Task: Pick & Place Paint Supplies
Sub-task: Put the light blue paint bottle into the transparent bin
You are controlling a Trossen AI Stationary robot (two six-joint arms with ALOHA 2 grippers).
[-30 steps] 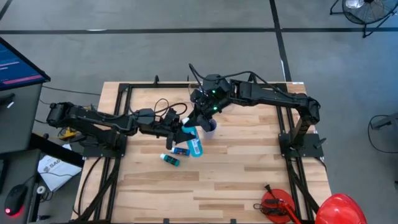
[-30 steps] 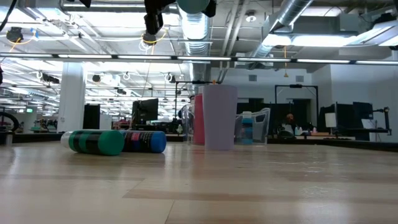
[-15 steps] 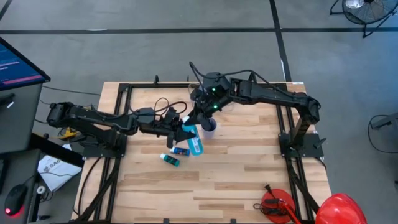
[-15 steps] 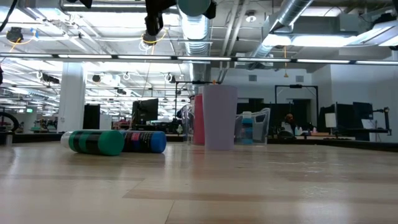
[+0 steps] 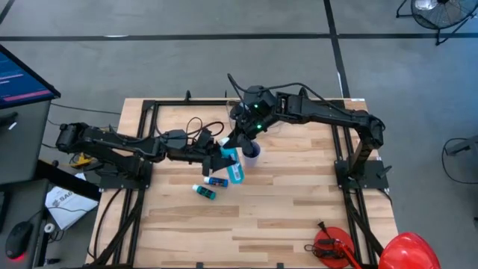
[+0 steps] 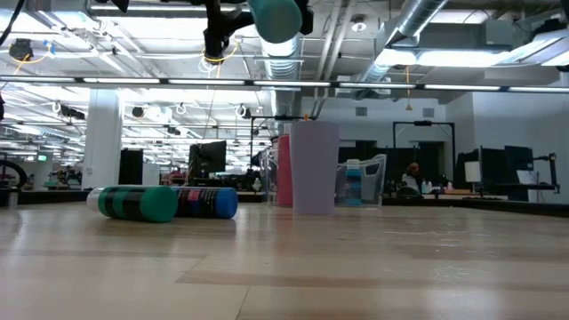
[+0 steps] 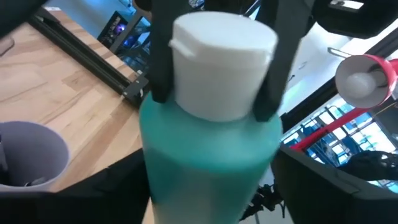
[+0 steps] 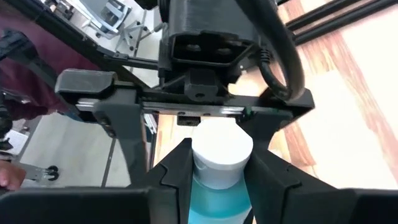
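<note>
Going left to right in the overhead shot: the left end effector [image 5: 221, 155] sits near the middle of the table [image 5: 299, 217], its fingers [image 7: 163, 56] spread on either side of the white cap of the large light blue bottle [image 5: 234, 170], flanking it rather than clearly squeezing; can't tell if they touch. The right end effector [image 5: 237, 143] comes in from 1 o'clock and clamps that same bottle, pads [image 8: 177, 168] pressed on its neck. The bottle hangs above the table, its lower end just poking in at the top of the low view. At 7 o'clock from it lie a teal bottle [image 5: 204, 192] and a blue bottle [image 5: 216, 181], caps hard to make out. The purple cup [image 6: 314, 167] stands just right, partly hidden overhead.
</note>
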